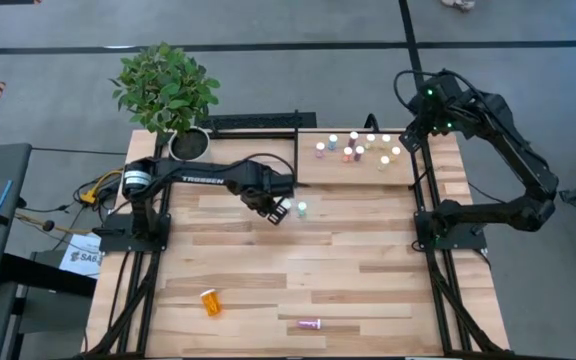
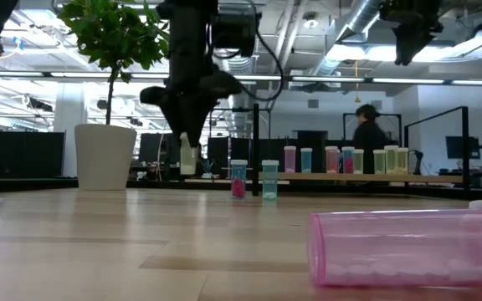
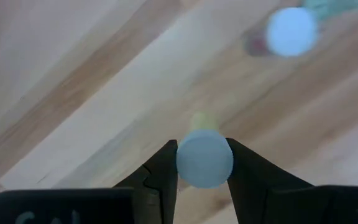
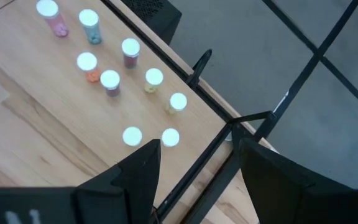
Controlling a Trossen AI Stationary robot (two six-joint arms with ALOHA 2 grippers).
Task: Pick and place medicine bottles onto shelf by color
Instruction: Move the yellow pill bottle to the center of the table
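Left gripper [image 3: 204,163] pinches a white-capped bottle [image 3: 204,157], lifted off the surface [image 1: 268,260]. Two upright bottles [image 1: 302,208] stand just beside it on the shelf side, near the shelf [image 1: 313,170] edge. Open wood elsewhere around it; orange bottle [image 1: 211,301] and pink bottle [image 1: 310,324] lie well in front, near the front edge. Left arm is stretched across, gripper pointing down. Right gripper [image 4: 194,163] hovers high over the shelf's outer frame corner, jaws wide, empty, with shelved bottles [image 4: 110,79] below.
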